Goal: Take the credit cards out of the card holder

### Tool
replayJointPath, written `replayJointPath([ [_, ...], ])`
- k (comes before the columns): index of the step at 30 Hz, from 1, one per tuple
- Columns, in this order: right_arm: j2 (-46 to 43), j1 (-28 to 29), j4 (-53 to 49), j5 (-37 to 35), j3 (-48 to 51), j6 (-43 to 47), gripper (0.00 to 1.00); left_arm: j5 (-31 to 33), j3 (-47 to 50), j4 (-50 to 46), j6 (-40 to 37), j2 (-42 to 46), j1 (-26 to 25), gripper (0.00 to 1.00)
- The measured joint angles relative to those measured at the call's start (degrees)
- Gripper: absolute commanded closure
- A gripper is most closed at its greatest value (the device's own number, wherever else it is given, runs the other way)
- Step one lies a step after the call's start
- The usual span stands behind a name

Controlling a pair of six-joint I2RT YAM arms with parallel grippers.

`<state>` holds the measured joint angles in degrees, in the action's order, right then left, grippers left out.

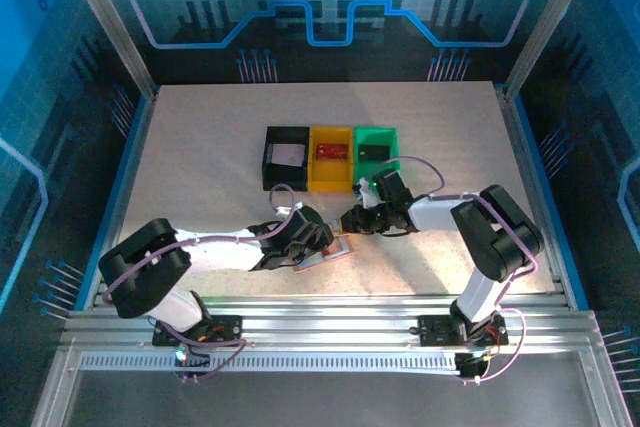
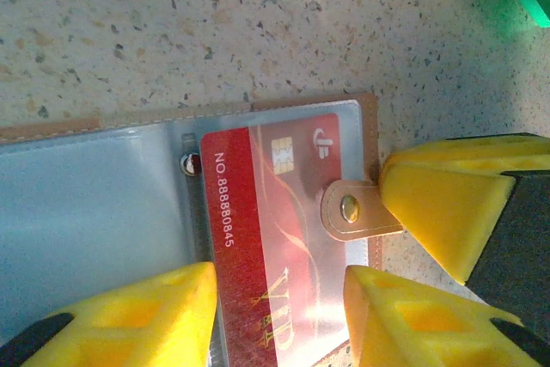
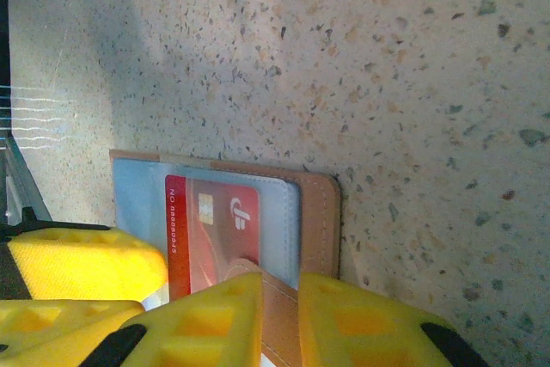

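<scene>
Pinning the card holder point(image 1: 338, 248) open on the table point(image 1: 200, 197), near centre, on the near side of the yellow bin point(image 1: 330, 183). Clamps right gripper point(image 3: 281, 290) fingers together on the snap tab point(image 2: 351, 210) at the holder's edge. Straddles the red credit card point(image 2: 275, 212), seated in the clear pocket, with left gripper point(image 2: 279, 285) fingers apart, one each side. Notes further credit cards point(image 1: 331, 152) lying in the black bin point(image 1: 285, 180), yellow bin and green bin point(image 1: 375, 169).
</scene>
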<state>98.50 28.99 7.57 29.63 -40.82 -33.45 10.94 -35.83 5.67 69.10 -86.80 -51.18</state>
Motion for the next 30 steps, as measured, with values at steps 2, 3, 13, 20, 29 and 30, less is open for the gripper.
replayJointPath([
  [2, 0.0, 0.0, 0.0, 0.0, 0.0, 0.0, 0.82, 0.3, 0.0, -0.3, 0.0, 0.5, 0.0, 0.56],
  [3, 0.0, 0.0, 0.0, 0.0, 0.0, 0.0, 0.82, 0.4, 0.0, -0.3, 0.0, 0.6, 0.0, 0.56],
  [13, 0.2, 0.3, 0.1, 0.0, 0.0, 0.0, 0.83, 0.7, 0.0, -1.0, 0.0, 0.5, -0.8, 0.53],
  [20, 0.2, 0.3, 0.0, 0.0, 0.0, 0.0, 0.83, 2.6, -1.6, -6.1, -0.3, 0.4, -2.3, 0.52],
  [29, 0.2, 0.3, 0.0, 0.0, 0.0, 0.0, 0.84, 3.4, -2.8, -6.7, -0.5, -1.6, -2.6, 0.59],
  [30, 0.2, 0.3, 0.1, 0.0, 0.0, 0.0, 0.84, 3.4, -3.0, -6.7, -0.5, -1.8, -2.6, 0.59],
])
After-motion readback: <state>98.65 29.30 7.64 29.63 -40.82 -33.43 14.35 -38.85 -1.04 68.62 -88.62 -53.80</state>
